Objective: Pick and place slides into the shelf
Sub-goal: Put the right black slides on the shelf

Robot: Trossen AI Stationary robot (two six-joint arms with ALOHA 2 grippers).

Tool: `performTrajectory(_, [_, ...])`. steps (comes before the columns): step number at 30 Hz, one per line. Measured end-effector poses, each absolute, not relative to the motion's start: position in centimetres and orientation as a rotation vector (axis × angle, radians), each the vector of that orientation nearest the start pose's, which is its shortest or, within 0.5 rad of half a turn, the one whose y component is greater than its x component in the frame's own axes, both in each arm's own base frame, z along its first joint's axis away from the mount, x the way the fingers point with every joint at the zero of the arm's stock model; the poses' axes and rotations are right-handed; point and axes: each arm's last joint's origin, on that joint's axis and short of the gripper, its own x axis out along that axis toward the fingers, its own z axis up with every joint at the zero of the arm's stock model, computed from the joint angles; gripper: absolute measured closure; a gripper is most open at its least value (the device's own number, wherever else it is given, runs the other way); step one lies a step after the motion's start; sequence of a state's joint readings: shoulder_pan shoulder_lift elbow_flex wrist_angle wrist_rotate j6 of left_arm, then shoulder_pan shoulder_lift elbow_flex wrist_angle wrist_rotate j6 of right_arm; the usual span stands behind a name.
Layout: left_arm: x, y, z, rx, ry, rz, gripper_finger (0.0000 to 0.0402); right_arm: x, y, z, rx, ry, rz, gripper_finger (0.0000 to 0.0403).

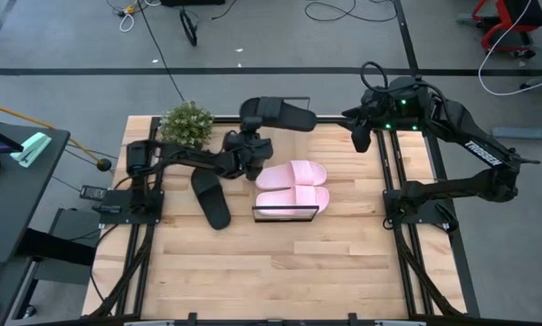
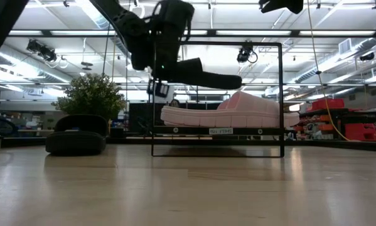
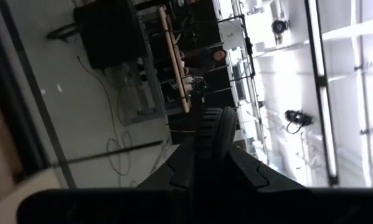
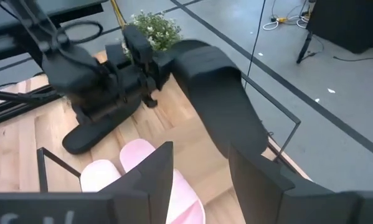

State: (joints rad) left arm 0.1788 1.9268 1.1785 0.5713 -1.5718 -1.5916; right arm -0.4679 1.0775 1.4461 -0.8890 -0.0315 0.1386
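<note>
My left gripper (image 1: 251,131) reaches level from the table's left and is shut on a black slide (image 1: 284,113), which hangs in the air at the far side of the shelf (image 2: 219,131). In the low view this slide (image 2: 200,72) shows above two pale pink slides (image 1: 293,186). The pink slides lie side by side, soles down, on the shelf's plank inside its black wire frame (image 2: 280,94). A second black slide (image 1: 212,197) lies on the table to the shelf's left. My right gripper (image 4: 205,186) stands open and raised at the far right, holding nothing. My left gripper pinches the black slide's end next to the strap (image 4: 174,57) between its two fingers. The fingers (image 3: 180,168) point level toward the table's far side, across the slide's length. The slide is lifted clear, roughly level, and its free end (image 2: 235,81) points toward the table's right.
A potted plant (image 1: 187,122) stands at the table's far left, just behind my left arm. The shelf's thin upright wires (image 4: 279,124) rise beside the held slide. Bare wood (image 1: 280,272) stretches across the near half of the table.
</note>
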Motion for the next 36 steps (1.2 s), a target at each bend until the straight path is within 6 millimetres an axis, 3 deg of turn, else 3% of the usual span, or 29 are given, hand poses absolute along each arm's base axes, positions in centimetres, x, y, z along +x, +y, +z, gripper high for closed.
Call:
performTrajectory(9, [39.4,10.4,18.4,-1.038,-1.254,1.404,0.0346,17.1,-8.5,42.6,0.303,0.497,-0.471,0.0243])
performTrajectory(17, [39.1,11.3,18.0,-0.982,-1.218,1.455,0.0346,17.4,-8.7,41.5,0.321,0.534,-0.473,0.0243])
performTrajectory(36, [38.4,12.5,16.9,-0.859,-1.099,1.554,0.0346,17.4,-8.7,41.5,0.322,0.531,-0.469,0.0243])
